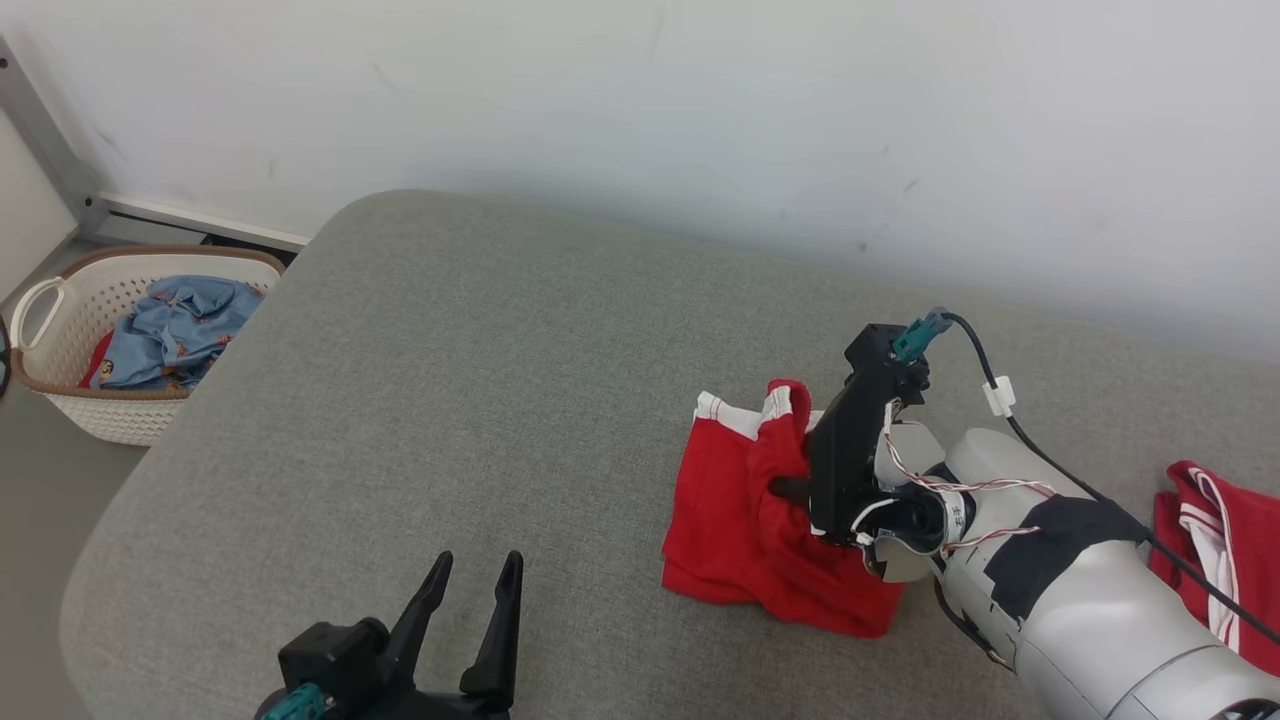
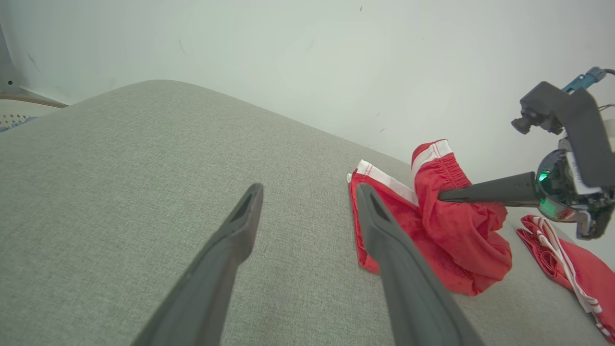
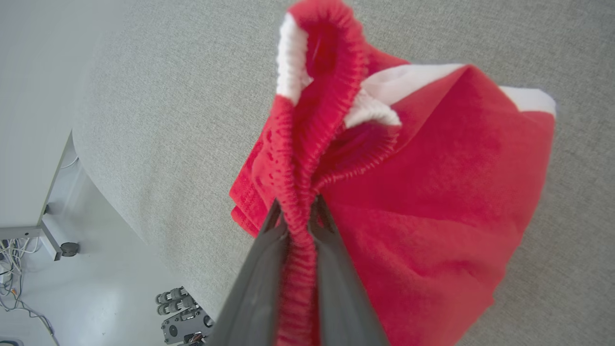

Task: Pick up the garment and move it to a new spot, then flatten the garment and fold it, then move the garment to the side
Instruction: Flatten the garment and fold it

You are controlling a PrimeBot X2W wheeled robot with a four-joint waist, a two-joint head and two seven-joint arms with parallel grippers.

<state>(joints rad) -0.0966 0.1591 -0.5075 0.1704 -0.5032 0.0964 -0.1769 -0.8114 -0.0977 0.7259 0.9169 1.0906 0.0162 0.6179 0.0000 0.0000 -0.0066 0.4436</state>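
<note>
The garment (image 1: pixel 735 520) is a pair of red shorts with white trim, bunched on the right half of the grey cushioned surface (image 1: pixel 450 380). My right gripper (image 3: pixel 295 211) is shut on its gathered elastic waistband, which stands pulled up above the rest of the cloth (image 3: pixel 432 216). In the left wrist view one right finger (image 2: pixel 485 192) pokes into the raised fold of the garment (image 2: pixel 456 230). My left gripper (image 1: pixel 475 565) hovers open and empty near the front edge, well to the left of the garment, its fingers (image 2: pixel 240 226) spread wide.
A second red and white garment (image 1: pixel 1215 550) lies at the far right (image 2: pixel 567 269). A cream laundry basket (image 1: pixel 60 330) holding blue clothes (image 1: pixel 175 330) stands on the floor beyond the surface's left edge. A pale wall runs behind.
</note>
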